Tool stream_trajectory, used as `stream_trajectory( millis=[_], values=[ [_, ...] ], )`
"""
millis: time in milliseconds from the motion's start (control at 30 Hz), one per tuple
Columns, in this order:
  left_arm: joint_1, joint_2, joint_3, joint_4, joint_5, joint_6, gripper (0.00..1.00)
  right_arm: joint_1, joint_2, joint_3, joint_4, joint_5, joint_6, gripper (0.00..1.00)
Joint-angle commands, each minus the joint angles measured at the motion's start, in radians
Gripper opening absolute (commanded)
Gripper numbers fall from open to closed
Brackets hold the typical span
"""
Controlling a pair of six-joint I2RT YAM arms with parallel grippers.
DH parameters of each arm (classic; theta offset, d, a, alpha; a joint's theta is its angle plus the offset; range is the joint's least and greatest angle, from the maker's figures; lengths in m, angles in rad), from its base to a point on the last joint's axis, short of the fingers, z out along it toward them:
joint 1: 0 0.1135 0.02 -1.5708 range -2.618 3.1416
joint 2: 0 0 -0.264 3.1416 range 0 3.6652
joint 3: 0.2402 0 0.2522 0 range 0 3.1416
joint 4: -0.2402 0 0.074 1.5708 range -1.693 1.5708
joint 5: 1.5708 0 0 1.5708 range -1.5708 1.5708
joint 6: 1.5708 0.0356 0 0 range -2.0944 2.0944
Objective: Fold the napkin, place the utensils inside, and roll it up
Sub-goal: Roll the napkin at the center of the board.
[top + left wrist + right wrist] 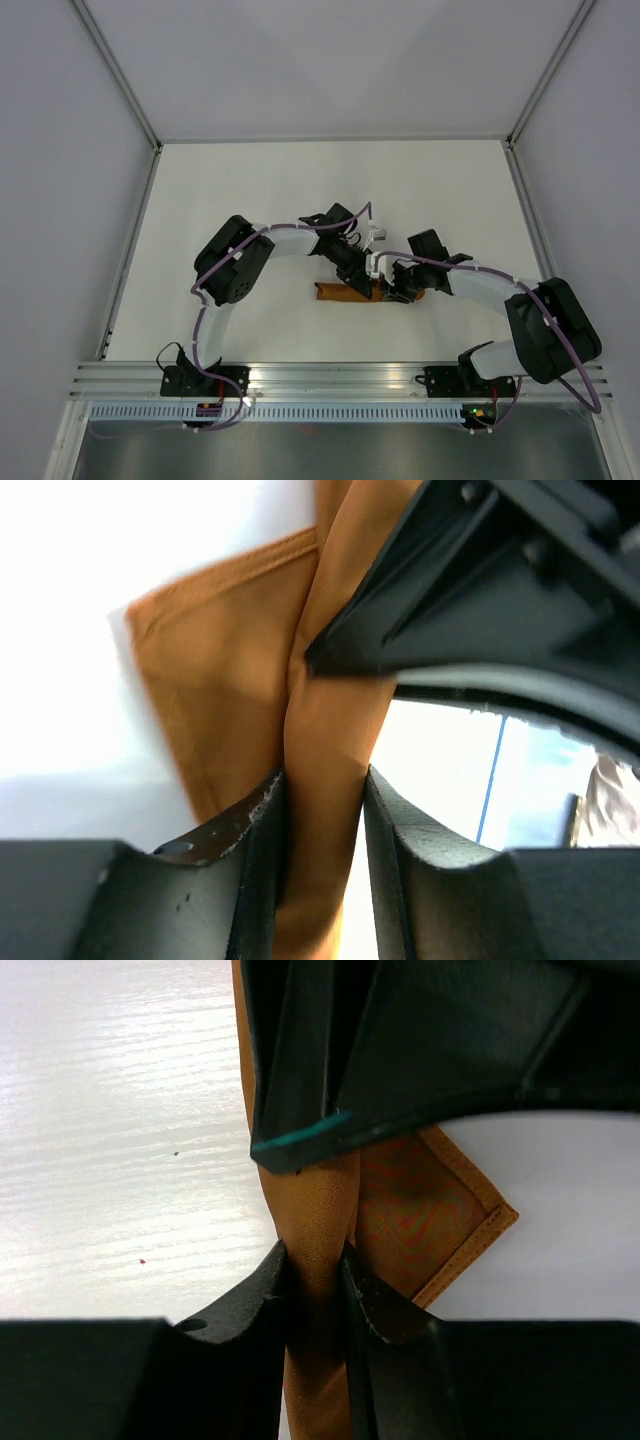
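Napkin (335,292), gathered into a narrow strip, lies on the bench (250,190) with its long axis running left to right, just ahead of the arm bases. Both hands meet over its right half, close together. The left hand (322,785) reaches in from the far side and the right hand (314,1253) from the right, and the right is closed on a raised fold of cloth while the left is opening, with cloth still between its fingers. The strip's free end points left, nearer the left arm. Rolling would likely proceed along this axis. No utensil is identifiable with certainty.
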Motion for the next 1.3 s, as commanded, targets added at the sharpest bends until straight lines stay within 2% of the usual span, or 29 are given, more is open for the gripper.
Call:
stream_trajectory(
  millis=[0,100,233,267,400,600,700,767,833,967,1033,1067,1100,1200,1233,1267],
  values=[
    [0.033,-0.081,-0.041,0.035,-0.054,-0.074,0.42,-0.052,0.061,0.056,-0.113,-0.018,-0.068,0.16],
    [0.044,-0.129,-0.087,0.086,-0.098,-0.101,0.42,-0.075,0.108,0.102,-0.172,-0.050,-0.100,0.16],
    [0.063,-0.254,-0.236,0.293,-0.204,-0.169,0.42,-0.095,0.203,0.172,-0.264,-0.084,-0.142,0.16],
    [0.067,-0.281,-0.271,0.405,-0.240,-0.190,0.43,-0.101,0.222,0.203,-0.303,-0.095,-0.152,0.16],
    [0.070,-0.425,-0.470,0.639,-0.417,-0.215,0.49,-0.115,0.309,0.280,-0.391,-0.109,-0.186,0.16],
    [0.064,-0.617,-0.746,1.038,-0.576,-0.209,0.59,-0.128,0.441,0.401,-0.502,-0.112,-0.203,0.16],
    [0.015,-0.671,-0.814,1.101,-0.707,-0.100,0.66,-0.128,0.499,0.451,-0.529,-0.102,-0.188,0.16],
    [-0.046,-0.684,-0.833,1.108,-0.806,0.025,0.70,-0.130,0.541,0.488,-0.549,-0.095,-0.176,0.16],
    [-0.091,-0.681,-0.831,1.109,-0.865,0.168,0.71,-0.130,0.581,0.513,-0.578,-0.092,-0.176,0.16],
    [-0.212,-0.632,-0.793,1.105,-0.994,0.352,0.75,-0.130,0.627,0.573,-0.604,-0.086,-0.157,0.16],
    [-0.243,-0.590,-0.770,1.065,-1.000,0.426,0.76,-0.131,0.650,0.586,-0.617,-0.083,-0.153,0.16],
    [-0.269,-0.570,-0.744,1.048,-0.992,0.447,0.83,-0.130,0.654,0.597,-0.620,-0.079,-0.151,0.16],
    [-0.284,-0.553,-0.733,1.034,-0.991,0.470,0.85,-0.131,0.665,0.600,-0.620,-0.078,-0.148,0.16],
    [-0.330,-0.475,-0.689,0.982,-0.995,0.566,0.86,-0.131,0.684,0.611,-0.623,-0.072,-0.146,0.16],
    [-0.339,-0.435,-0.683,0.983,-1.000,0.608,0.99,-0.133,0.688,0.616,-0.623,-0.070,-0.145,0.16],
    [-0.356,-0.419,-0.681,1.009,-1.011,0.627,1.00,-0.133,0.691,0.619,-0.624,-0.069,-0.143,0.16]
  ],
)
